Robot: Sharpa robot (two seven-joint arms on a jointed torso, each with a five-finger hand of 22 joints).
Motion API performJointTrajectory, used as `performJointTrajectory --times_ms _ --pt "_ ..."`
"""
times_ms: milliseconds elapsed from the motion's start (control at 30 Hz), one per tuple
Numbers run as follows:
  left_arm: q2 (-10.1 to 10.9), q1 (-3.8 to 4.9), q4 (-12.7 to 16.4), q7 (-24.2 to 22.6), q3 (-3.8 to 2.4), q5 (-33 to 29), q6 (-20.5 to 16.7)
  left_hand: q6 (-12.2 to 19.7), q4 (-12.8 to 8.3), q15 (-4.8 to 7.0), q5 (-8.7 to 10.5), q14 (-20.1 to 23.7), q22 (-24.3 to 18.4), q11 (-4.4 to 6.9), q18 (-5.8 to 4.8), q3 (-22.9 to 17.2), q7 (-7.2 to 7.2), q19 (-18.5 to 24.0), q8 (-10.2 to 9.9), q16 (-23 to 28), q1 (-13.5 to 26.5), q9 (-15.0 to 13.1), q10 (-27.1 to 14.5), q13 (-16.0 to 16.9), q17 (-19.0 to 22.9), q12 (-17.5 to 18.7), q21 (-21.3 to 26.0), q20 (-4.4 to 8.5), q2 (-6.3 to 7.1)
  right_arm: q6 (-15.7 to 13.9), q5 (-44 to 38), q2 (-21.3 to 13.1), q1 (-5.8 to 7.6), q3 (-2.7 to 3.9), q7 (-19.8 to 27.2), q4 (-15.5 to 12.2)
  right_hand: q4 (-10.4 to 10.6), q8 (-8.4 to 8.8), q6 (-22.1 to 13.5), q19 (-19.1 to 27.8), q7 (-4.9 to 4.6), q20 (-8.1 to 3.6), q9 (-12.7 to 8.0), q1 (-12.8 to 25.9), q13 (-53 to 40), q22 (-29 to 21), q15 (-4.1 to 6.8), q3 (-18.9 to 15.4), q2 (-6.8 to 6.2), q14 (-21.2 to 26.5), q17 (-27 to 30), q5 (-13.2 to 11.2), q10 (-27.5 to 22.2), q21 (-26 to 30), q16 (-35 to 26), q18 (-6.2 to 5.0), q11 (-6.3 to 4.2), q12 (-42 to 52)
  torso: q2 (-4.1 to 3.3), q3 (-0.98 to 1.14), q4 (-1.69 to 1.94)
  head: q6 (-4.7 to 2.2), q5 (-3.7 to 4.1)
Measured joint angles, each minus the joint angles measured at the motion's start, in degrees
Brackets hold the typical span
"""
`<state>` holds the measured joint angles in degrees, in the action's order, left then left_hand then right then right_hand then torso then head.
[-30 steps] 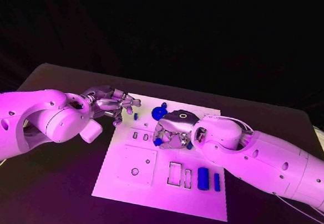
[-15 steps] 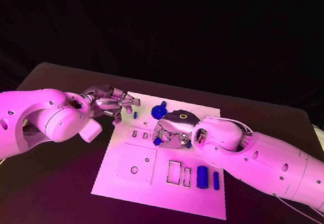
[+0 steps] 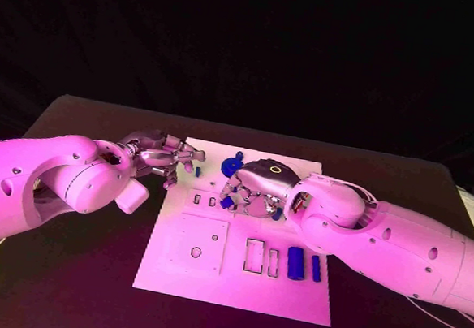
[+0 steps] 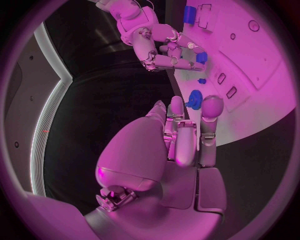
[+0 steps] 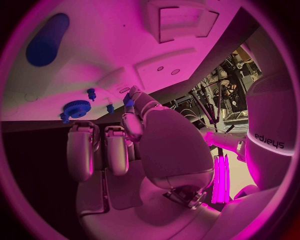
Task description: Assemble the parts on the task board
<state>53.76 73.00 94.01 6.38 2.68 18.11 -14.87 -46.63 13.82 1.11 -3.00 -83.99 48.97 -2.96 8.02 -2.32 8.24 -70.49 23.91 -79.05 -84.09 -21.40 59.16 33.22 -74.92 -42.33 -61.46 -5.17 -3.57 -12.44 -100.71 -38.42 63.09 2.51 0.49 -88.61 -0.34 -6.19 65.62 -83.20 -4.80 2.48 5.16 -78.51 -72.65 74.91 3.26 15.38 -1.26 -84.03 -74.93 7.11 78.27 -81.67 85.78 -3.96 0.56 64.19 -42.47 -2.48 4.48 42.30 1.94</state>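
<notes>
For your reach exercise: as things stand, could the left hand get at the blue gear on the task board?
Probably yes. The left hand hovers at the task board edge, with bare board between its fingers and the blue gear; the right hand sits nearer the middle.

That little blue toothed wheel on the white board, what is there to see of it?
The gear is a small, round, deep blue piece with fine teeth round its rim and a raised hub in the middle; it looks like plastic. It sits at the far end of the board, between the left hand and the right hand. Neither hand appears to touch it.
</notes>
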Motion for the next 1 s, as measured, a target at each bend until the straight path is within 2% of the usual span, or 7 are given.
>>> performJointTrajectory --times_ms 167,300,400,500,733,833,1000 --pt "0.1 -0.54 0.1 0.3 0.02 1.1 0.0 -1.2 1.2 0.00 0.00 0.0 1.3 -0.32 0.00 1.2 -0.28 -1.0 1.1 -1.2 2.5 0.1 0.3 -0.2 0.0 -0.3 -1.0 -0.19 2.52 -1.4 2.0 -1.8 0.02 0.64 -0.8 -1.9 0.0 0.00 0.0 0.0 0.00 0.00 0.0 0.0 0.0 0.0 0.00 0.0 0.00 0.0 0.0 0.3 0.0 0.0 0.0 0.00 0.00 0.0 0.03 -0.01 -0.08 -0.53 -0.03" --pt "0.0 -1.45 0.4 0.9 0.08 2.9 0.1 -2.4 1.7 0.00 0.00 0.0 3.6 0.31 0.00 2.9 -1.12 -2.4 2.7 -2.3 4.4 -0.3 1.0 -0.3 0.0 -1.0 -2.7 0.12 4.43 -2.3 3.4 -3.6 0.09 1.16 -1.7 -3.9 0.0 0.00 0.0 0.0 0.00 0.00 0.0 0.0 0.1 0.0 0.00 0.0 -0.02 0.0 0.0 0.3 0.0 0.0 0.0 0.00 0.00 0.0 0.03 -0.04 -0.09 -0.87 0.02" --pt "-0.1 -2.06 0.7 1.5 0.08 5.1 0.3 -2.9 2.0 0.00 0.00 0.0 4.3 0.52 -0.01 3.7 -1.22 -2.6 3.7 -2.7 5.3 -0.6 1.2 -0.3 0.0 -1.5 -3.1 0.25 5.25 -2.8 4.1 -4.9 0.16 1.53 -2.4 -5.5 0.0 0.00 0.0 0.0 0.00 0.00 0.0 0.0 0.2 0.0 0.00 0.0 -0.02 0.0 0.0 0.3 0.0 0.0 0.0 0.00 0.00 -0.2 0.02 -0.07 -0.08 -1.01 0.10" --pt "-0.2 -2.48 1.1 2.2 0.09 7.4 0.5 -3.2 1.9 0.00 0.00 0.0 4.9 0.61 -0.01 4.5 -1.51 -2.9 4.5 -3.0 5.6 -0.8 1.2 -0.3 0.0 -1.8 -3.6 0.55 5.59 -3.2 4.7 -5.9 0.19 1.79 -3.2 -6.9 0.1 0.00 0.0 0.0 0.00 0.00 0.0 0.6 0.3 0.0 0.00 0.1 -0.12 0.0 0.0 0.6 0.0 0.0 0.0 0.00 0.00 -0.3 -0.01 -0.07 -0.07 -1.14 0.14" --pt "-0.8 -2.84 1.9 3.4 0.09 11.4 1.1 -3.8 2.0 0.43 0.00 0.0 6.3 1.18 0.00 5.8 -2.13 -3.8 6.5 -3.7 6.2 -1.4 1.8 -0.3 0.0 -2.9 -4.5 0.99 6.15 -4.1 5.6 -6.8 0.24 2.11 -5.1 -8.7 0.1 0.00 0.0 0.0 0.00 0.00 0.0 0.6 0.3 0.0 0.00 0.1 -0.11 0.0 0.0 0.6 0.0 0.0 0.0 0.00 0.00 -0.3 -0.11 -0.04 0.03 -1.32 0.08" --pt "-1.2 -2.94 2.3 3.8 0.09 12.5 1.2 -4.0 2.0 0.76 0.00 -0.1 7.2 1.43 -0.88 6.2 -2.33 -4.3 6.9 -4.1 6.5 -1.7 2.1 -0.3 0.0 -3.3 -5.1 1.07 5.85 -4.5 5.9 -6.9 0.24 2.15 -5.9 -9.2 0.1 0.00 0.0 0.0 0.00 0.00 0.0 0.6 0.3 0.0 0.00 0.1 -0.11 0.0 0.0 0.6 0.0 0.0 0.0 0.00 0.00 -0.3 -0.13 -0.01 0.07 -1.33 -0.03" --pt "-1.7 -3.04 2.7 4.1 0.08 13.6 1.3 -4.0 2.1 0.84 0.00 0.0 8.2 1.63 -0.88 6.9 -2.33 -4.8 7.8 -4.6 7.0 -1.9 2.3 -0.3 0.0 -3.8 -5.8 1.17 5.91 -4.9 6.2 -6.8 0.24 2.17 -7.0 -9.6 0.1 0.00 0.0 0.0 0.00 0.00 0.0 0.7 0.3 0.0 0.00 0.1 -0.21 0.0 0.0 0.6 0.0 0.0 0.0 0.00 0.00 -0.3 -0.15 0.01 0.04 -1.26 -0.19"
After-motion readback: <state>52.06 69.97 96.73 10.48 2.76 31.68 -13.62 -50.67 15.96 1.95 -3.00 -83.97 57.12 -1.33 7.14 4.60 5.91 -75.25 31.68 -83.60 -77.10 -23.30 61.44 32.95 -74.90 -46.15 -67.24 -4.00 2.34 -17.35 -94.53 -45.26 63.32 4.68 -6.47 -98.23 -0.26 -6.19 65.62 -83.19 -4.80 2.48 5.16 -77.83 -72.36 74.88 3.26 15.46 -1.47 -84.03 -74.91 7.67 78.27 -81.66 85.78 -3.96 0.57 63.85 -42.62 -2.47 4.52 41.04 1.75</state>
